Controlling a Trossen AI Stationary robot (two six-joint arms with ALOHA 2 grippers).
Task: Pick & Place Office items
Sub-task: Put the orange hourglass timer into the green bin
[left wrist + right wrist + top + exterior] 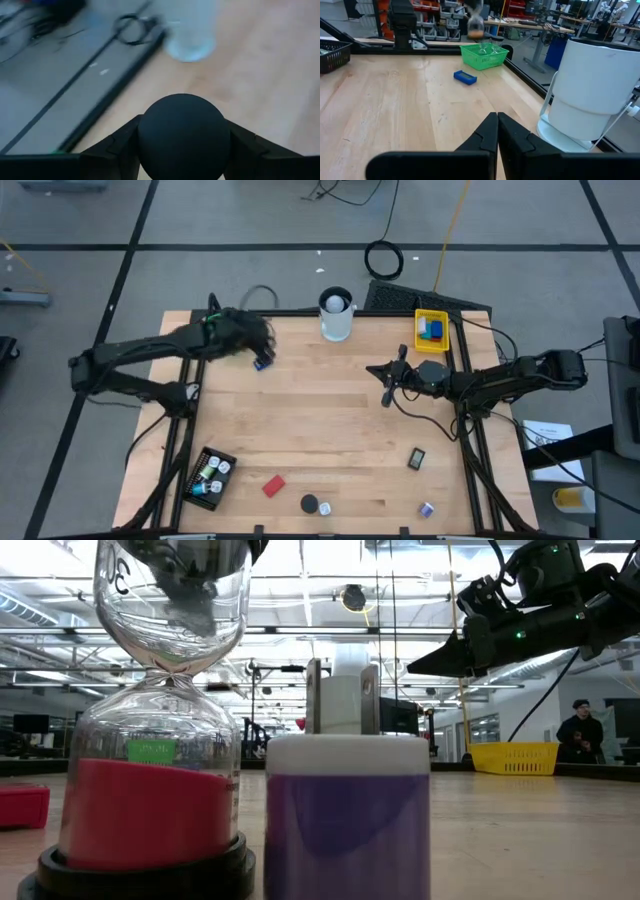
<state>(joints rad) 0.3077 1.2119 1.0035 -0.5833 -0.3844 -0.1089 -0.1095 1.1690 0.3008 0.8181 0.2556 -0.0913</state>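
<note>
The left pincer (pixel 252 340) sits at about ten o'clock on the tabletop (pixel 320 420), near the back edge, clenched on an hourglass (it fills the gap between both fingers in the left wrist view). Just beside the pincer tip, toward the tabletop centre, lies a blue block (pixel 263 363). Past it, at twelve o'clock, stands the white cup (pixel 336 315).

The right pincer (pixel 388 385) hangs at about two o'clock, its fingers pressed together on nothing. Behind it at one o'clock sits the yellow tray (pixel 432 332) with blue pieces inside.

Along the front edge: a black tray (pixel 210 478) at seven o'clock, a red block (pixel 273 485), a black cap (pixel 310 504) at six, a dark block (pixel 417 458) and a purple piece (pixel 427 509) near five.
</note>
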